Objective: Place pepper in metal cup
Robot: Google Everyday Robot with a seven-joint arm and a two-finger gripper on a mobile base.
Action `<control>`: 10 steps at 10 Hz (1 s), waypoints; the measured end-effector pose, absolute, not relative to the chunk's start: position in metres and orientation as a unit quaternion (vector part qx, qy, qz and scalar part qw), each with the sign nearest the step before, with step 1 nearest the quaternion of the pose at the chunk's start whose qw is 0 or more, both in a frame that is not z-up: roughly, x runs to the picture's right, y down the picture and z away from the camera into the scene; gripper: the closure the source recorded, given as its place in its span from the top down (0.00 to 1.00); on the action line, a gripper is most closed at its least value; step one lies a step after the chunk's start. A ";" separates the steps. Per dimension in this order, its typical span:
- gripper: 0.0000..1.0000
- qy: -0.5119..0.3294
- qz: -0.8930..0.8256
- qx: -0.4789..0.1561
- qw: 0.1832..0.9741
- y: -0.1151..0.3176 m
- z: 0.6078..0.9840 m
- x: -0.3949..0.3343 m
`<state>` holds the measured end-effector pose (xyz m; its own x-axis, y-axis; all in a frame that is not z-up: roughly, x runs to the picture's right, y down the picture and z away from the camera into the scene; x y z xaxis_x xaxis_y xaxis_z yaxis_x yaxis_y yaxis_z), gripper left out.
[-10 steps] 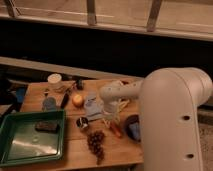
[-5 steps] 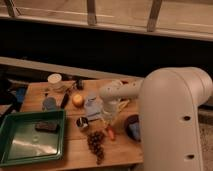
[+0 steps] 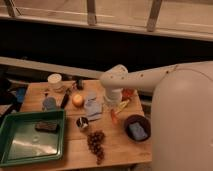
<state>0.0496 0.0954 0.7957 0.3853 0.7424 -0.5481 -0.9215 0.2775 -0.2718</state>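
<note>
At the wooden table (image 3: 120, 150), we see the robot's white arm reach in from the right and bend down over the middle of the board. Its gripper (image 3: 112, 104) holds the pepper (image 3: 114, 118). The slim red-orange pepper hangs above the wood between a blue cloth (image 3: 92, 106) and a dark bowl (image 3: 136, 120), with a pale yellow-green piece (image 3: 123, 105) just beside it.

Set against a second ago, the arm has risen with the pepper, while everything on the table holds much the same place. What has also changed is the fingers, which have drawn together and now stand fully closed. They pinch the pepper.

The metal cup (image 3: 81, 123) stands left of the pepper, apart from it, near a bunch of grapes (image 3: 95, 143). A green tray (image 3: 10, 150) fills the left corner, and an orange fruit (image 3: 77, 100) sits behind the cup.
</note>
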 end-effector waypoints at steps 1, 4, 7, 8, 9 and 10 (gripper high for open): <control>0.00 0.125 0.534 -0.271 0.791 0.067 0.786 0.050; 0.00 0.030 0.516 -0.276 0.810 0.024 0.783 0.014; 0.00 -0.065 0.484 -0.325 0.810 0.023 0.777 -0.024; 0.00 -0.096 0.471 -0.342 0.807 0.023 0.774 -0.037; 0.00 -0.111 0.467 -0.349 0.805 0.022 0.772 -0.043; 0.00 -0.120 0.465 -0.353 0.803 0.022 0.771 -0.043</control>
<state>-0.0428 0.0222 0.7709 0.5381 0.8320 -0.1351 -0.6622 0.3180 -0.6785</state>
